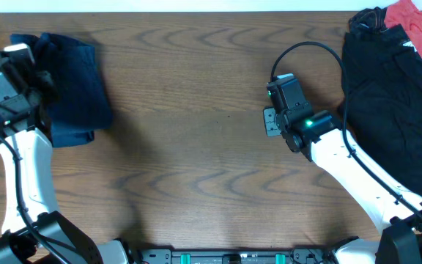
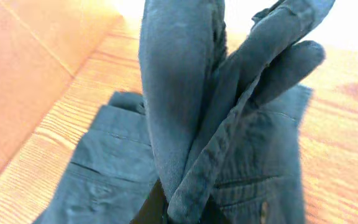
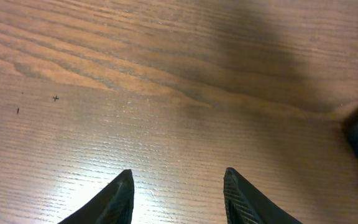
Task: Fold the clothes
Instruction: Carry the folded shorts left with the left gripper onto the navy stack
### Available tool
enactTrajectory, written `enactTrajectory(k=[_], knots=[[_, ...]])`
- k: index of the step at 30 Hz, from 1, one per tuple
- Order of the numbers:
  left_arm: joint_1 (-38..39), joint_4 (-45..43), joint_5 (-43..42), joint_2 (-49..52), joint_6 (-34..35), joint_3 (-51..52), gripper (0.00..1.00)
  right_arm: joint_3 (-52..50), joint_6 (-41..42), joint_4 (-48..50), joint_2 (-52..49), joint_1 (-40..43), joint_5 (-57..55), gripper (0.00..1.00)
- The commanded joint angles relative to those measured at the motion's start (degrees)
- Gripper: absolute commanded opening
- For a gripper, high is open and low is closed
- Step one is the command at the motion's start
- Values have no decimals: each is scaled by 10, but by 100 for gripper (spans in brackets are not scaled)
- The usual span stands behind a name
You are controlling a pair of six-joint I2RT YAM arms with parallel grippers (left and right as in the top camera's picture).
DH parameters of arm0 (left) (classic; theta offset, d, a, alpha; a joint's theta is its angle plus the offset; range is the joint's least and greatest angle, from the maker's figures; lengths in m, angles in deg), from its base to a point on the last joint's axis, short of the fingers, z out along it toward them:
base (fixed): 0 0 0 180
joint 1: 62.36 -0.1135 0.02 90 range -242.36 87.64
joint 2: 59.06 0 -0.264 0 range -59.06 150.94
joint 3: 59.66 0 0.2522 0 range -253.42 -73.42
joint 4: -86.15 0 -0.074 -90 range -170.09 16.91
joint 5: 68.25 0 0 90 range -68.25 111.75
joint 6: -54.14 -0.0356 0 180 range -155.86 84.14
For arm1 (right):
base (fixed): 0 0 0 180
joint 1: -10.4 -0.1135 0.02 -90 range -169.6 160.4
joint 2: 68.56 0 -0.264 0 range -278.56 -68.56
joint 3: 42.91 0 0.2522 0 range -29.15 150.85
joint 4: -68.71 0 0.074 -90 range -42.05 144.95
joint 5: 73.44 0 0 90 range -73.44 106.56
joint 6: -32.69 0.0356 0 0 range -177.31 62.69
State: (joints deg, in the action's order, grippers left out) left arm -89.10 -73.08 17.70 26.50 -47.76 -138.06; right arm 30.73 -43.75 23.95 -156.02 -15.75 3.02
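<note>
Navy garment [image 1: 75,84], black garment [image 1: 394,103], red cloth [image 1: 418,29]: one each.
Left gripper [image 2: 180,210] pinches navy garment; right gripper [image 3: 179,186] spread; black garment lies far-to-near.

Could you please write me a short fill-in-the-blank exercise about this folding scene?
The left hand is ____ on the navy garment.
The right hand hangs ____ over the bare table.
The black pile lies on the table's ____ side.
Missing words: shut, open, right.
</note>
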Motion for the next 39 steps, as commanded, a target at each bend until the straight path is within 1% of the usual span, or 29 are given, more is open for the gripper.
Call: enactTrajectory(k=[1, 12, 15, 32, 39], knots=[[-18, -25, 7, 7, -5, -14, 6, 1, -3, -5, 8, 5, -6, 46], [-78, -50, 6, 53, -5, -14, 6, 1, -4, -14, 8, 5, -6, 46], [-88, -70, 6, 67, -5, -14, 6, 1, -4, -16, 8, 5, -6, 46], [-123, -171, 7, 153, -14, -14, 6, 1, -3, -21, 8, 5, -6, 46], [-135, -197, 7, 178, -14, -14, 6, 1, -3, -31, 8, 5, -6, 46]])
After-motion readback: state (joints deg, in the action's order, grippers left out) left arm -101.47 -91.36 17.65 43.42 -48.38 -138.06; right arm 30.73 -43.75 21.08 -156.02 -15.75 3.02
